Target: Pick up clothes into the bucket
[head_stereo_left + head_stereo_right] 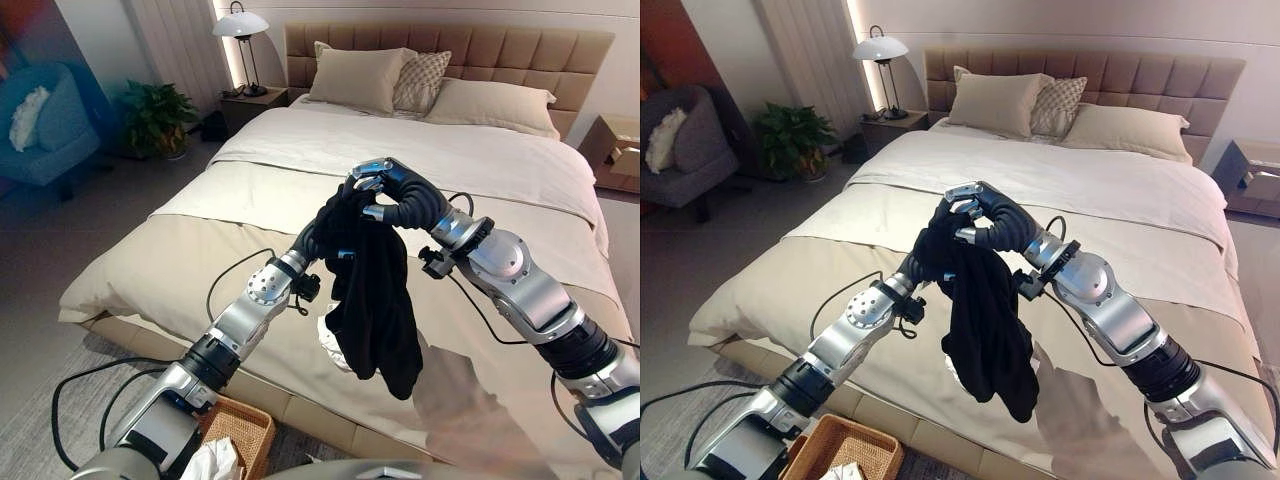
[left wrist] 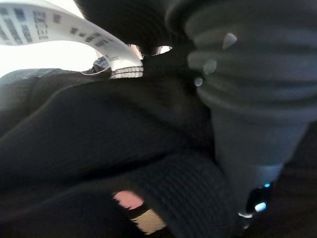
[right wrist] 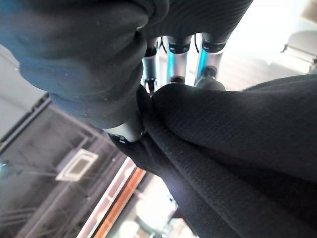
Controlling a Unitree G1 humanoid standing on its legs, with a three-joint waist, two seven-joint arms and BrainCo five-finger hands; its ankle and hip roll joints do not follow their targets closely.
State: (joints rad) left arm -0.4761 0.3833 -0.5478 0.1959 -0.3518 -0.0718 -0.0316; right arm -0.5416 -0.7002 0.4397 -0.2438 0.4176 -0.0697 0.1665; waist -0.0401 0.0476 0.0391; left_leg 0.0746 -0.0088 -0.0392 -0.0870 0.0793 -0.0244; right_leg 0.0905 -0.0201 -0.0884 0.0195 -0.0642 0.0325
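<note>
Black garment (image 1: 375, 300) hangs above bed (image 1: 500, 170), right hand (image 1: 375, 190) curled round top; left hand buried in cloth, grip unclear.

The garment (image 1: 375, 290) is matt black knit cloth, ribbed at the cuff, with a glossy white paper-like label (image 2: 59, 29). The bed (image 1: 480, 165) wears smooth cream fabric; its headboard (image 1: 480, 50) is padded, tufted. The basket (image 1: 240, 430) is woven wicker.

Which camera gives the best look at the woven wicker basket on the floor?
The right eye view: the woven wicker basket shows most of its rim and weave beside the bed. The left eye view shows it partly behind the arm.
</note>
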